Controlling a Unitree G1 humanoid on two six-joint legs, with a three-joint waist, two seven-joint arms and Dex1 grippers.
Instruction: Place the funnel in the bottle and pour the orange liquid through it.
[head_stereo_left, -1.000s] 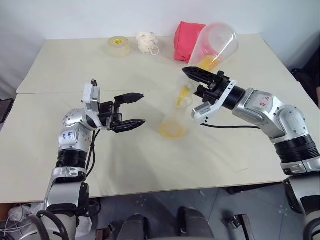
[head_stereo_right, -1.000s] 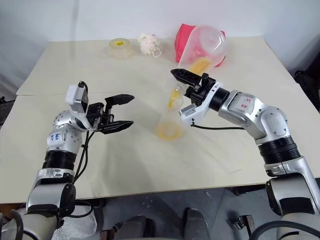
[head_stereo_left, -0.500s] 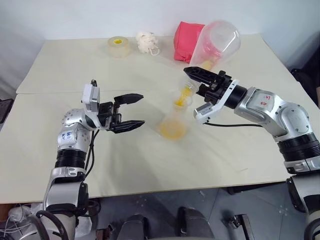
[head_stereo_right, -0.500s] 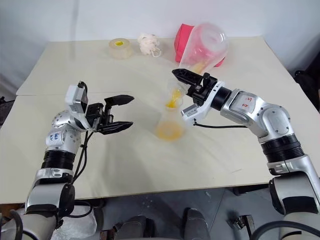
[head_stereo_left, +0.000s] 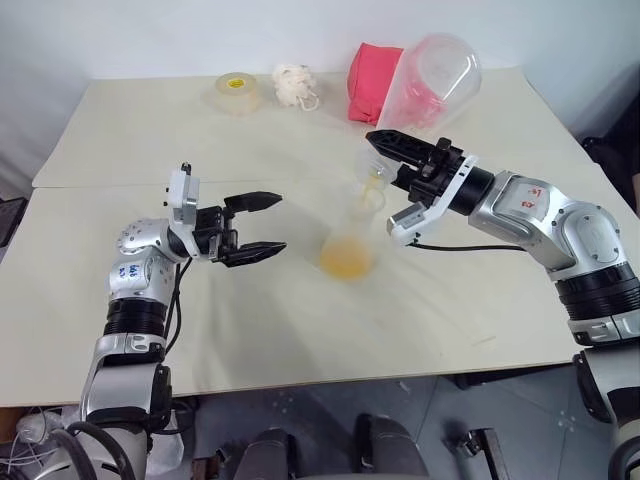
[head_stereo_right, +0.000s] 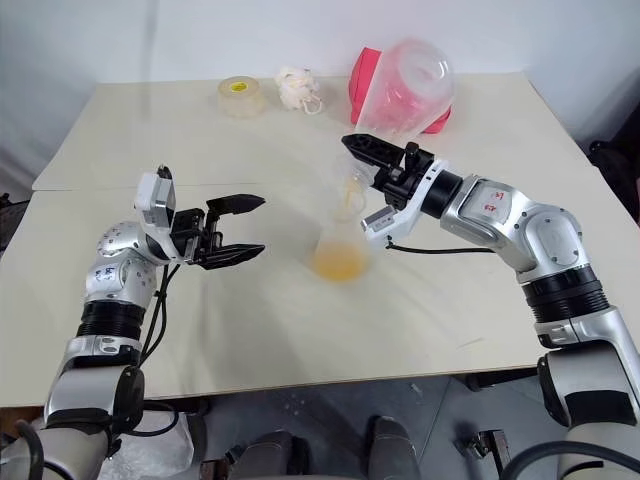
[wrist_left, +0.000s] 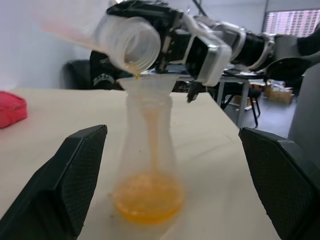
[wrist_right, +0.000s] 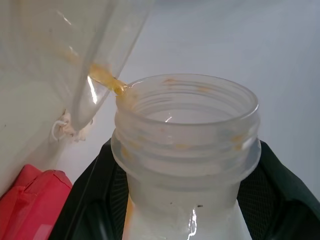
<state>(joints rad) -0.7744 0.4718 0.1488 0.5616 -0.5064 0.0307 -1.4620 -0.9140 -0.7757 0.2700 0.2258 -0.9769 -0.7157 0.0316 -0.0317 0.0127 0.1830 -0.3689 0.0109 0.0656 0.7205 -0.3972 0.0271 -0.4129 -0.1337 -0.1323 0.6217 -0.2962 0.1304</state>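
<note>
Near the table's middle, toward my right, the translucent whitish flask-shaped plastic bottle (head_stereo_left: 349, 248) carries the small clear plastic funnel (wrist_left: 146, 86); thin orange liquid (head_stereo_left: 347, 261) pools inside. My right gripper (head_stereo_left: 392, 149) is clamped on the neck of a tipped clear plastic pouring jug (head_stereo_left: 432, 82), nearly drained. My left gripper (head_stereo_left: 262, 226), jaws wide, holds nothing, beside the bottle. Risk: unsteadied bottle tips, or last drips miss the funnel.

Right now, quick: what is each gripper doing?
Left gripper: open, holding nothing, beside the bottle.
Right gripper: shut on the tipped pouring flask.
</note>
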